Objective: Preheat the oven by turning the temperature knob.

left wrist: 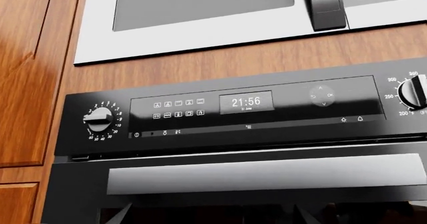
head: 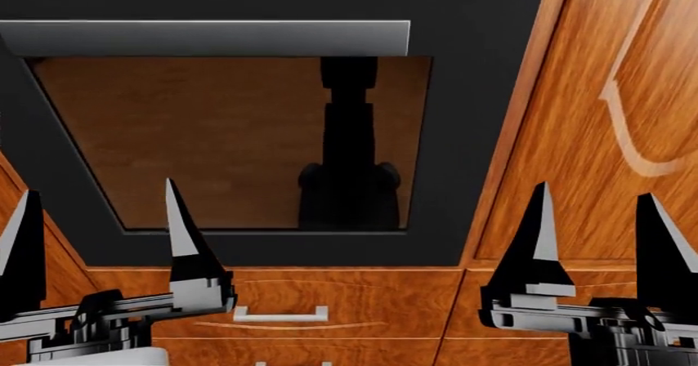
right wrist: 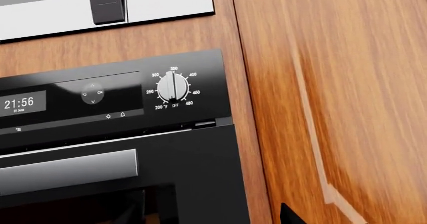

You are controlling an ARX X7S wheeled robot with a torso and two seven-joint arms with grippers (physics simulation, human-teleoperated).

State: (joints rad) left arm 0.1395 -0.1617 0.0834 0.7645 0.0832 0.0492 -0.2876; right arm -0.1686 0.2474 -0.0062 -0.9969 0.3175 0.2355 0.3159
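Looking straight at the oven from the head camera, its black frame fills the upper middle of the view, with the long flat grey bar handle running across the top of the door and the glossy dark glass window below it. The glass mirrors warm wood tones and a dark upright shape. Down low, both hands hang in front of the cabinetry, touching nothing. The left hand sits at the near left, its two pointed fingers spread wide apart. The right hand sits at the near right, fingers likewise spread with a clear gap between them. Between and below them is a reddish wooden drawer with a small silver handle.

The wrist cameras look up at the control panel. The temperature knob sits at the panel's right end, ringed by marks from 200 to 480 and OFF, its bar standing about upright between OFF and 350. At the left end is a second knob, the timer dial, ringed with numbers. Between them the display reads 21:56. Above the oven, set in the wood, is a silver microwave with a dark vertical handle. A tall wooden panel flanks the oven on the right.
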